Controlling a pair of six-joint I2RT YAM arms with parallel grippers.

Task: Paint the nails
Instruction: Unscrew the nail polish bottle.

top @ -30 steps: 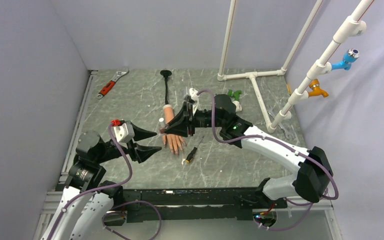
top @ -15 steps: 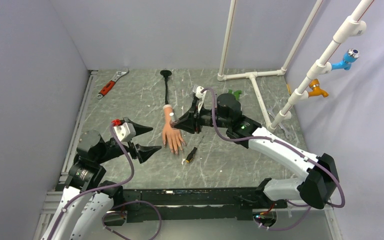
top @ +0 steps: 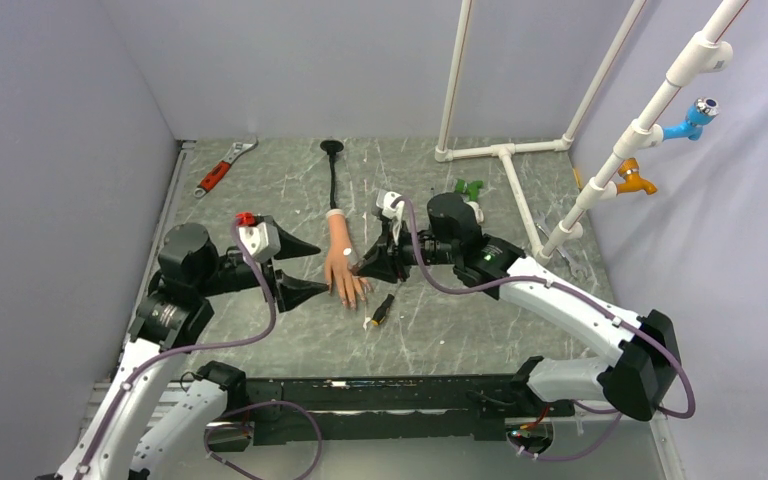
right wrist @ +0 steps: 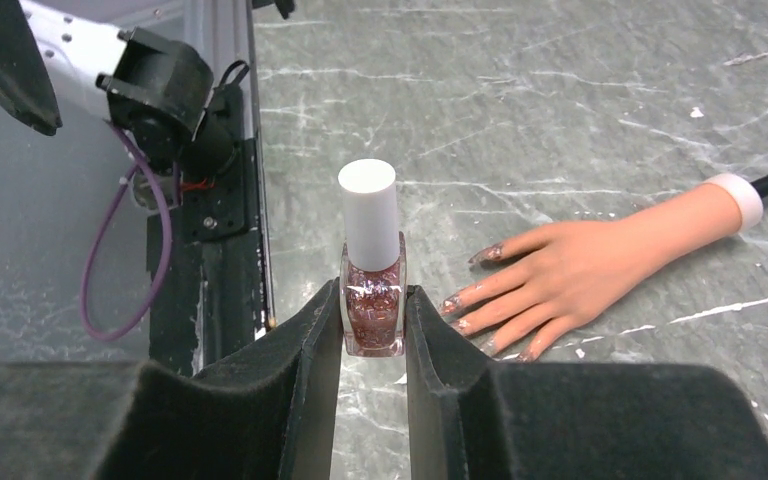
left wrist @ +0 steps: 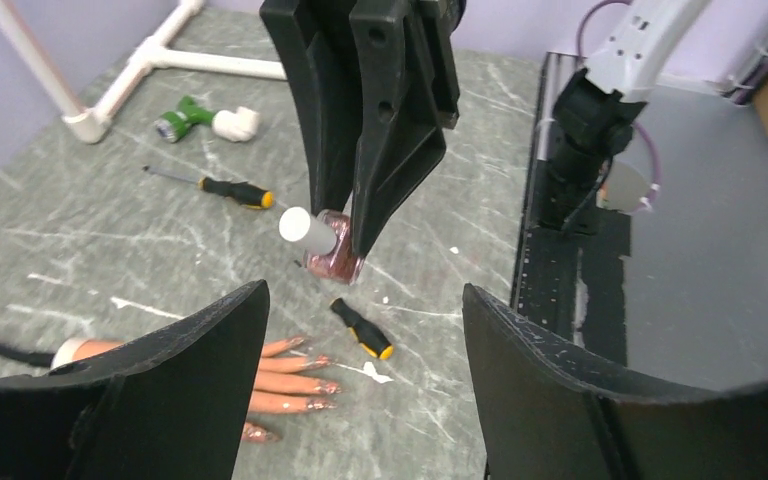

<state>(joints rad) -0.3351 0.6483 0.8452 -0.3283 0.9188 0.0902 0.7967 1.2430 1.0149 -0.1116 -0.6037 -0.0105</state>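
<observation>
Both arms have closed in around the mannequin hand (top: pixel 341 268). Nearest you, a small screwdriver (top: pixel 380 312) lies just right of the nails (right wrist: pixel 457 302), which point nearward mid-table. Your left gripper (top: pixel 322 270), spread and empty, waits left of the fingers. Your right gripper (right wrist: pixel 373 310) pinches the white-capped polish bottle (right wrist: pixel 371 290) on their right. With the cap still on, uncapping looks next, left jaws onto the cap. There's room on the left; the white pipe frame (top: pixel 505 152) stands far right.

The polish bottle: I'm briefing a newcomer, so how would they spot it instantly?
Find the peach mannequin hand mid-table. Beside it, the right gripper pinches the polish bottle. Unlike the screwdriver nearby, it has a white cap over pink glittery glass.
</observation>
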